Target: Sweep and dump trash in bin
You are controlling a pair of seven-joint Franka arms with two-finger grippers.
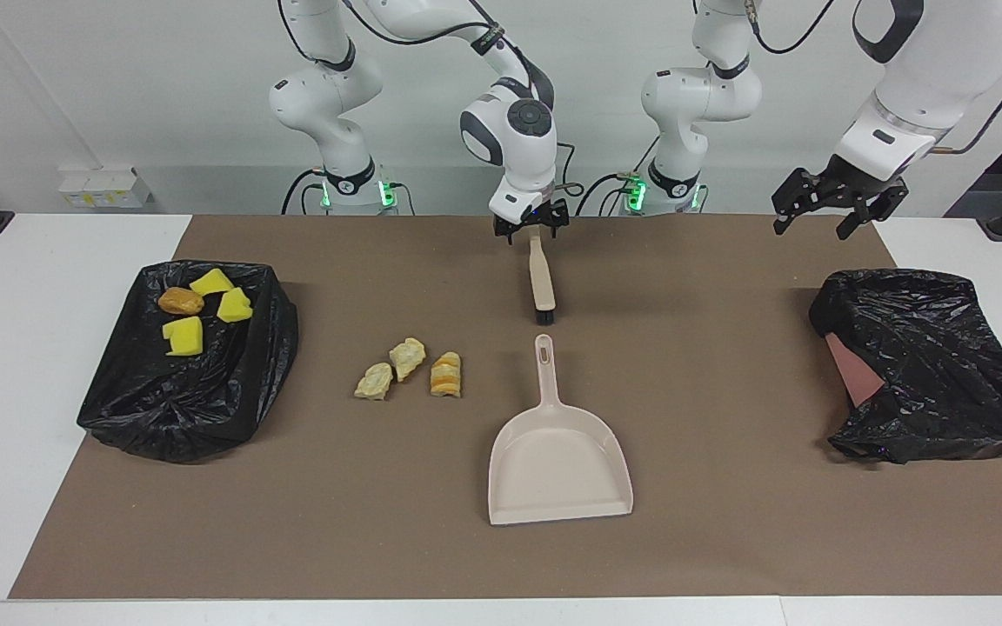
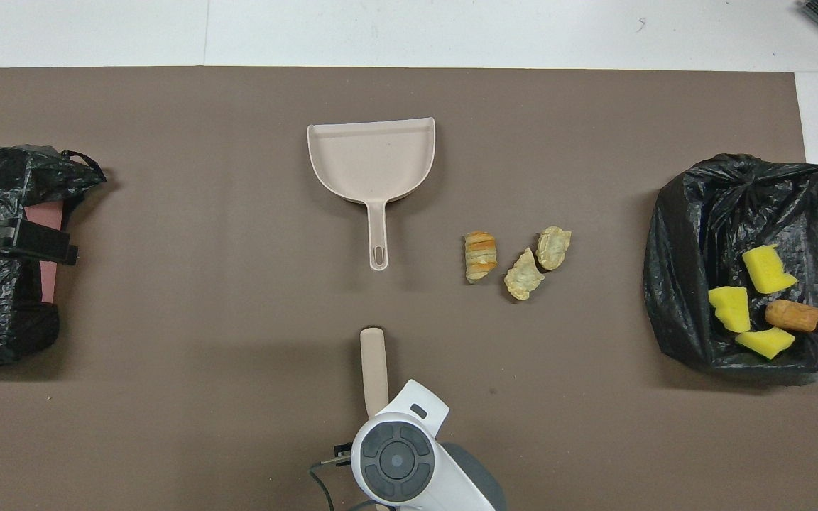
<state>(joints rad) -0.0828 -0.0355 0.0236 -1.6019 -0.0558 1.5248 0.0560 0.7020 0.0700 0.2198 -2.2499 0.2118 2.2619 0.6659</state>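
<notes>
Three bread-like pieces (image 1: 410, 369) lie loose on the brown mat (image 1: 727, 539), between the bin (image 1: 192, 409) at the right arm's end and the dustpan (image 1: 557, 456). Three yellow chunks (image 1: 205, 311) and a brown lump (image 1: 180, 301) already sit in that bin's black liner. The loose pieces look light and soft, likely to roll or skid under a push (so a brush suits them better than a pinch).

The brush (image 1: 541, 283) lies nearer the robots than the dustpan, its long axis running toward and away from them, bristle end toward the dustpan's handle. It looks stiff and light; the slim handle end is the place to grasp.

The right gripper (image 1: 531, 228) hovers over that handle end, fingers spread, gripping nothing. The left gripper (image 1: 840, 206) waits, spread, over the table near the second black bag (image 1: 927, 365).
</notes>
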